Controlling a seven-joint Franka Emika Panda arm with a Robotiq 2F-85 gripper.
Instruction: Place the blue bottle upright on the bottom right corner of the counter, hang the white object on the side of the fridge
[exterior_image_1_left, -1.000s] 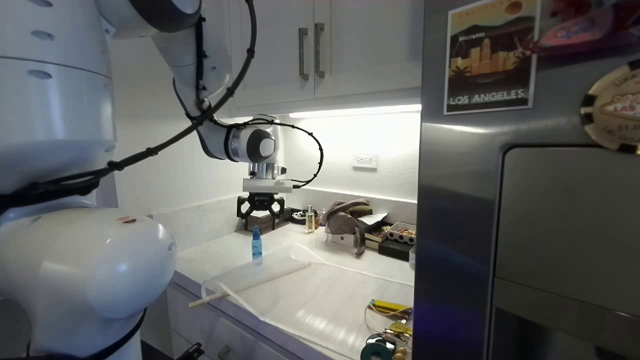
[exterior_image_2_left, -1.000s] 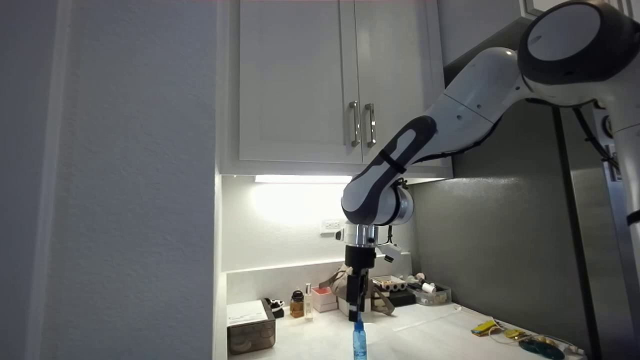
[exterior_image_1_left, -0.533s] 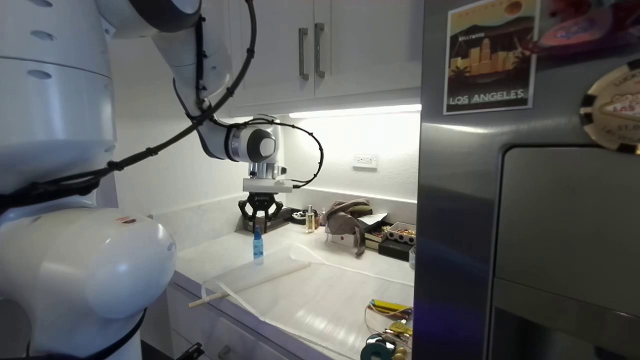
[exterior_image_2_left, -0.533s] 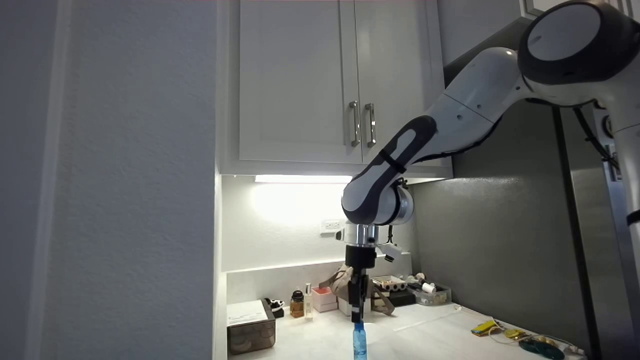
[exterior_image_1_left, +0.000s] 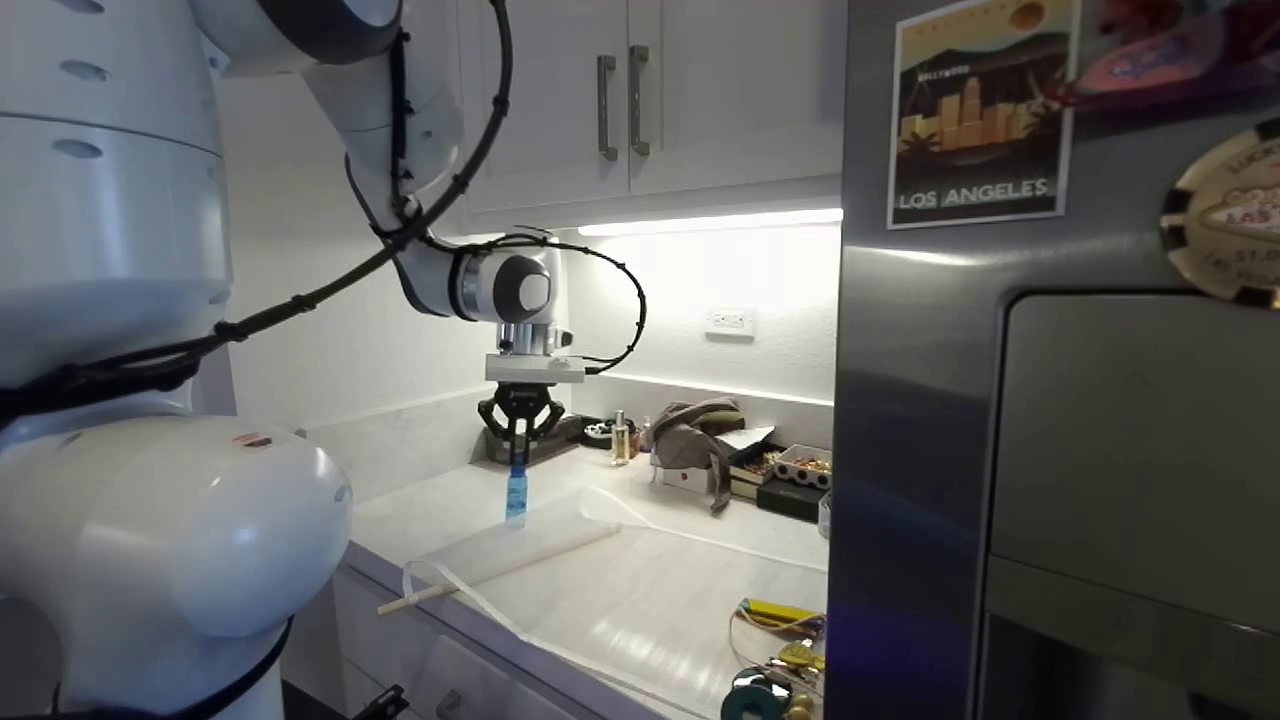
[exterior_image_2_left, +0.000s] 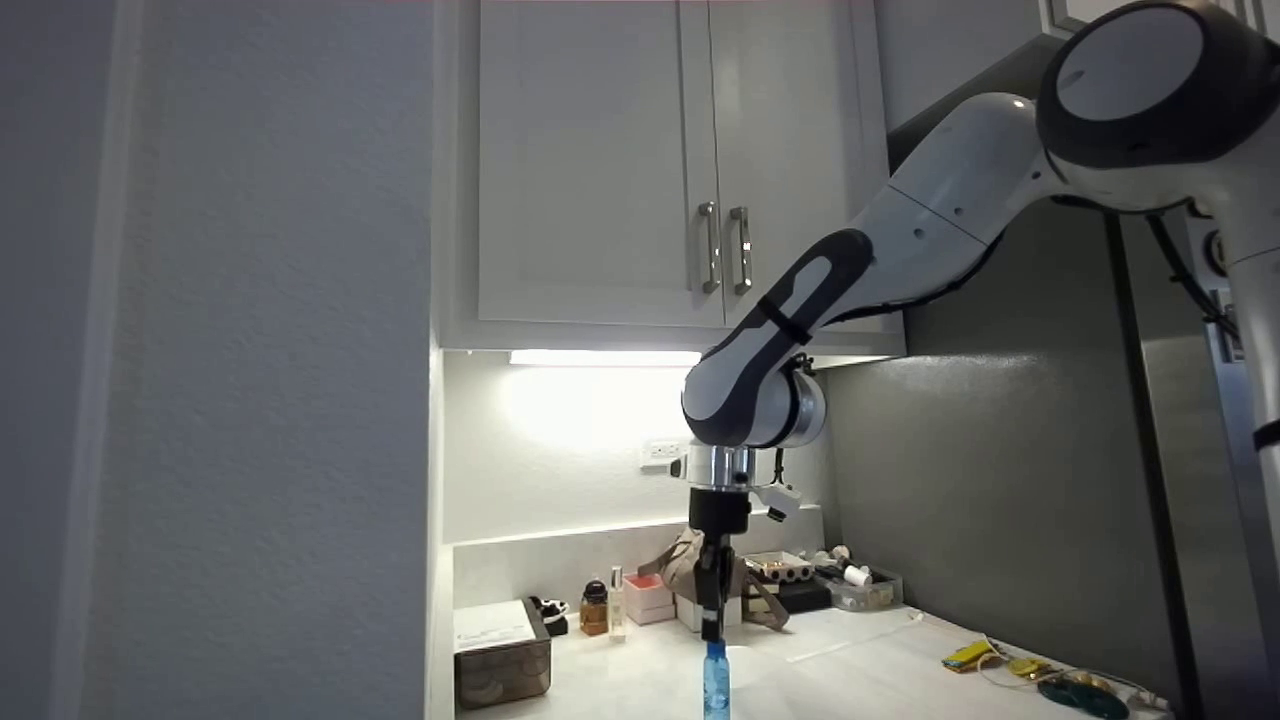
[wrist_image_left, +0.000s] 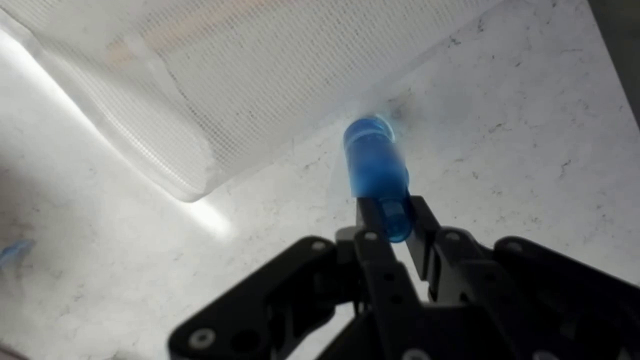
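Note:
The slender blue bottle (exterior_image_1_left: 516, 493) stands upright, its cap between the fingers of my gripper (exterior_image_1_left: 519, 455). In the wrist view, the gripper (wrist_image_left: 392, 212) is shut on the top of the blue bottle (wrist_image_left: 372, 160), one black finger on either side. Whether its base touches the counter (exterior_image_1_left: 420, 520) I cannot tell. Spread over the counter beside the bottle lies the white object (exterior_image_1_left: 560, 535), a thin see-through mesh sheet; its folded edge (wrist_image_left: 260, 90) is close to the bottle in the wrist view. The grey fridge (exterior_image_2_left: 980, 480) borders the counter, its front (exterior_image_1_left: 920, 420) bearing a poster.
Along the backsplash sit a brown box (exterior_image_2_left: 503, 655), small perfume bottles (exterior_image_2_left: 594, 610), a taupe cloth bag (exterior_image_1_left: 690, 440) and dotted tray (exterior_image_1_left: 805, 465). A yellow item (exterior_image_1_left: 775, 612) with cords lies by the fridge. A wooden rod (exterior_image_1_left: 420, 598) pokes past the counter edge.
The jaws have come together from wide apart and closed around the bottle's cap. The bottle has shifted very slightly, and the wrist has kept about the same height.

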